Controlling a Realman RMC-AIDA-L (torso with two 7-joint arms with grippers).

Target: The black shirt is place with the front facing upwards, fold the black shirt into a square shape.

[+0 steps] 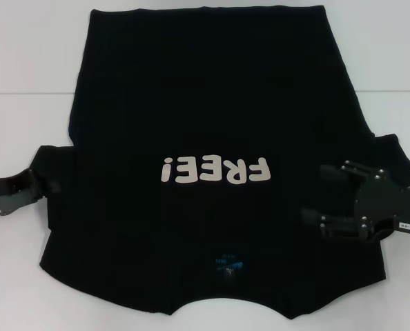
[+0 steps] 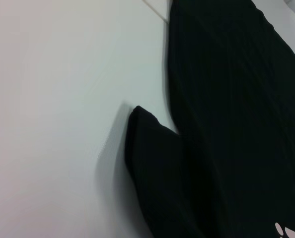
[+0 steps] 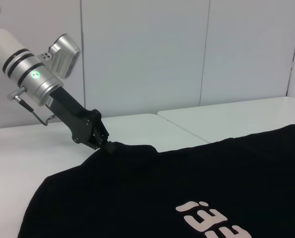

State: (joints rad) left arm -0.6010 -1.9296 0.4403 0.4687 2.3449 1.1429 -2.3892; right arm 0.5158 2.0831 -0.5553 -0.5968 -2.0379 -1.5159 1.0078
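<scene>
You are looking at the black shirt point(image 1: 212, 103) lying flat and face up on the white surface point(image 1: 25, 62), its collar nearest the robot and its hem at the far edge. Just behind the collar, the small blue neck label point(image 1: 229, 265) is showing, and beyond it the white "FREE!" lettering point(image 1: 215, 169) is reading upside down from the head view.

Your right gripper point(image 1: 314, 192) is hovering over the shirt's right shoulder area, beside the right sleeve point(image 1: 395, 155). Its two fingers point(image 1: 333, 170) are standing wide apart with nothing between them, and whether they are touching the cloth is unclear.

Your left gripper point(image 3: 104, 144) is sitting at the outer edge of the left sleeve point(image 2: 152, 163), low against the surface. In the right wrist view its fingers are pinching together on the sleeve's edge, with the cloth rising slightly to meet them. In the left wrist view the sleeve is lying beside the shirt's body on bare surface.
</scene>
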